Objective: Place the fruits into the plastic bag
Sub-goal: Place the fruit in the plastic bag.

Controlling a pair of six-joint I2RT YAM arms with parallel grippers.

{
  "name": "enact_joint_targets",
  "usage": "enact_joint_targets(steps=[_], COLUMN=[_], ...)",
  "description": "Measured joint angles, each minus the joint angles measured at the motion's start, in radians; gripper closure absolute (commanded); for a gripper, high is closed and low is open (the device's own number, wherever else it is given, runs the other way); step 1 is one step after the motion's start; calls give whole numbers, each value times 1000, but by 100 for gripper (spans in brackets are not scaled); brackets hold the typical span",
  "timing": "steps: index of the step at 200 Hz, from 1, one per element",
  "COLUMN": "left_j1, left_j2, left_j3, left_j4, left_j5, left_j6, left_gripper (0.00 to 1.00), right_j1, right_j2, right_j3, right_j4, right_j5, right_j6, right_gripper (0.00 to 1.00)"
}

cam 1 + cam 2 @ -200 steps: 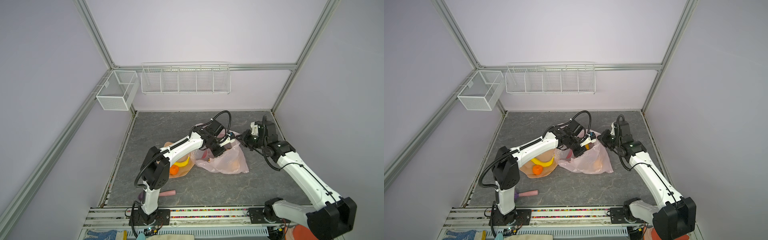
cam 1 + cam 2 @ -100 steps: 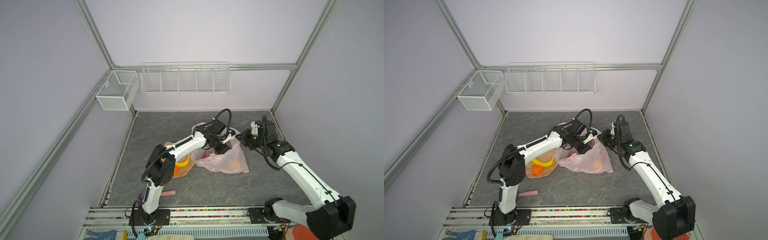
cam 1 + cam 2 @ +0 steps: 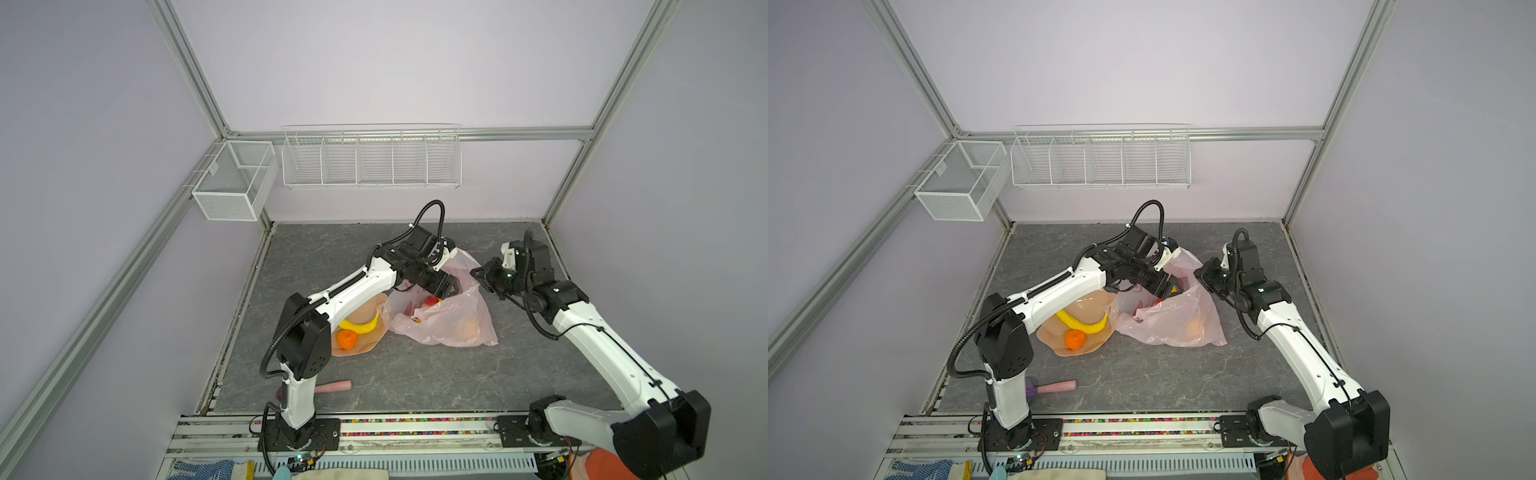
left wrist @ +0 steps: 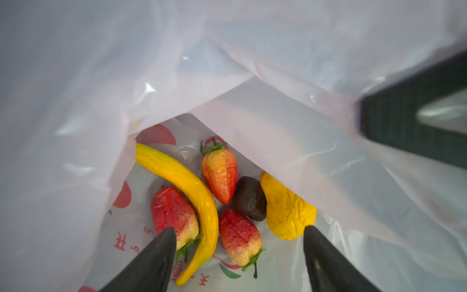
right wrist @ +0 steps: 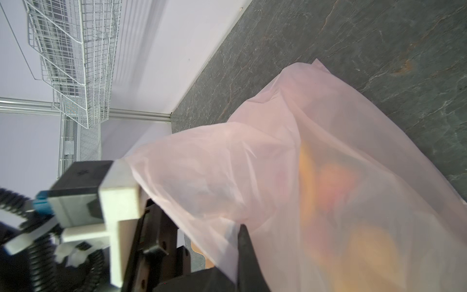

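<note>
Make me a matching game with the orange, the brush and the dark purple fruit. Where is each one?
Things:
1. orange
2. brush
3. dark purple fruit

Places:
A. inside the plastic bag
B. on the peach dish
C. lying on the table, by the left arm's base

Pairs: 1-B, 2-C, 3-A

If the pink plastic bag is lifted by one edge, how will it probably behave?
The plastic bag looks thin and wrinkled, so it would probably sag, not keep its shape. The fruits lie loose inside and would likely slide to the lowest corner. The glossy film may slip from a weak pinch.
</note>
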Motion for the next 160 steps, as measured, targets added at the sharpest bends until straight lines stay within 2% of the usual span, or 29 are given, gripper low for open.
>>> enact_joint_targets(steps=[44,84,142,160], left_j1=[2,27,73,114], left_j2=[-128,-285,-539,-597], left_j3=[-83,-220,-434,-496], left_j4=[-42,-53,-71,-84], left_j5=[-67,-103,-256,-285], left_j6=[-56,-142,-379,-468], left_gripper=[21,20,16,16], right_j1=[0,0,0,0], right_j2=[0,0,7,7], right_j3=[0,0,0,0], right_j4=[2,2,3,3], right_j5=[0,-10,-16,-18], right_j6=[0,0,0,0], right_gripper=[93,94,93,93])
